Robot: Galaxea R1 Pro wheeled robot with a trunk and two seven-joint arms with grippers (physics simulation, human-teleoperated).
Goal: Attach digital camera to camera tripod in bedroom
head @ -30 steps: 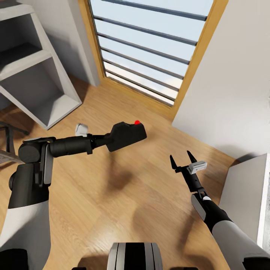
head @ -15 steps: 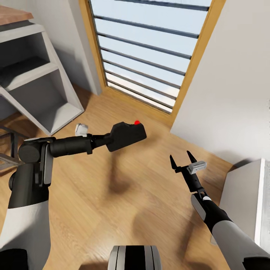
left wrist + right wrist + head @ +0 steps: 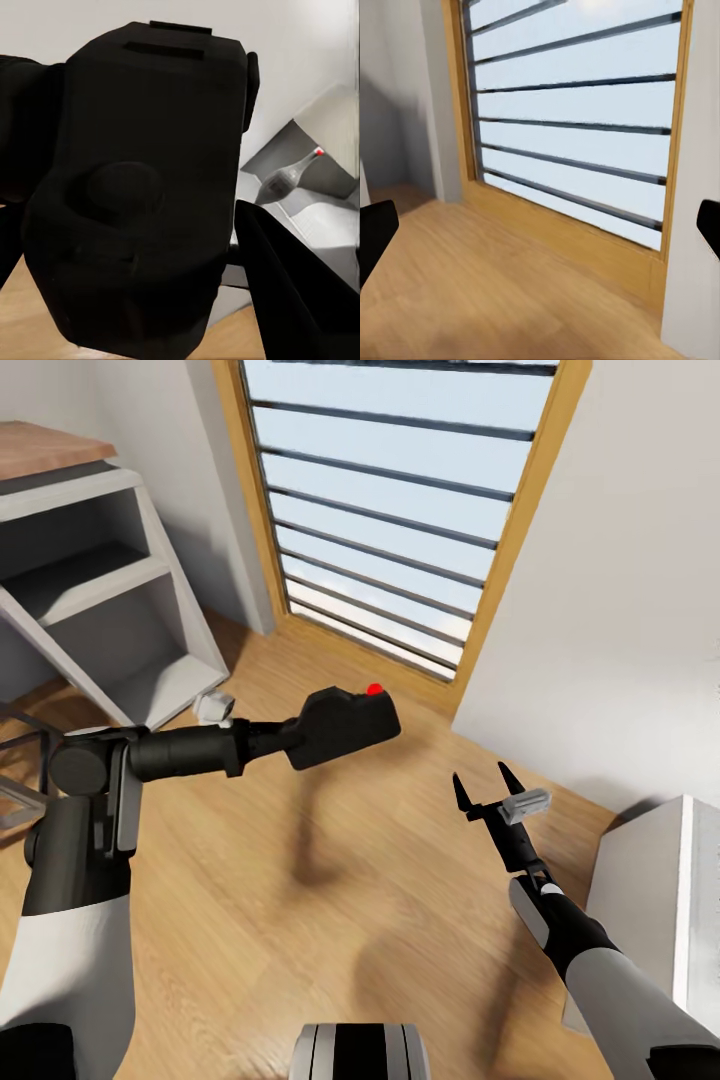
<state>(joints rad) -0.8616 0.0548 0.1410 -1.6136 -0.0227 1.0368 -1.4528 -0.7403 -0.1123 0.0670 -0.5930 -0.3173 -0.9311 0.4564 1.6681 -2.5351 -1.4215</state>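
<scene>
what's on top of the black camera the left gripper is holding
A bright red round button sits on top of the chunky black digital camera, clamped in the left gripper. Its underside is hidden.

A small, chunky black digital camera [image 3: 342, 727] hangs in mid-air at the centre-left of the head view, above a light wood floor, clamped at the tip of the robot's left gripper [image 3: 300, 735]. The body sits tilted, its far end raised toward the upper right of the frame, with a bright red round button [image 3: 374, 688] showing on its top edge. In the left wrist view the camera [image 3: 139, 195] takes up most of the left and centre of the frame as a dark, rounded block with a shallow circular boss on its near face and a flat raised ridge along its upper edge.
</scene>
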